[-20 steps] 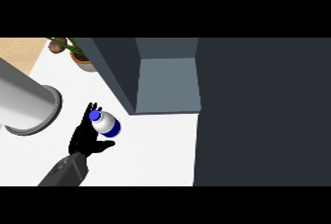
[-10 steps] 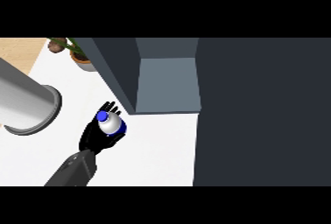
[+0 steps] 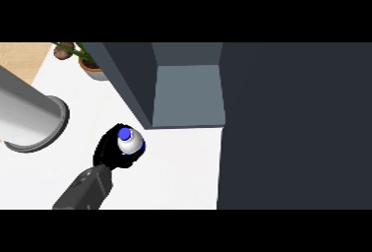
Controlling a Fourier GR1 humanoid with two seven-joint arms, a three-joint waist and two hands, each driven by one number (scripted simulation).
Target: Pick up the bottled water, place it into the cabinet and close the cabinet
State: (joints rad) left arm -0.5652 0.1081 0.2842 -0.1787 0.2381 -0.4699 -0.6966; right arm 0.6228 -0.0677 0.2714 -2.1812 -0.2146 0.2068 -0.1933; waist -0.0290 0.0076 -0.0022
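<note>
The water bottle (image 3: 130, 141), white with a blue cap, stands on the white counter (image 3: 174, 172), seen from above. My left hand (image 3: 109, 150) is curled round it from the left and lower side, and the grey forearm comes in from the lower left. The cabinet (image 3: 187, 96) lies just up and to the right, its grey-blue inside showing. Its dark door (image 3: 125, 78) stands open along the right side. My right hand shows nowhere.
A big grey cylinder (image 3: 29, 118) lies at the left, near the hand. A potted plant (image 3: 88, 61) stands at the back left. The dark cabinet door (image 3: 298, 128) fills the whole right side.
The hand and bottle have shifted slightly right, toward the cabinet opening. The fingers, straighter half a second ago, have curled round the bottle.
</note>
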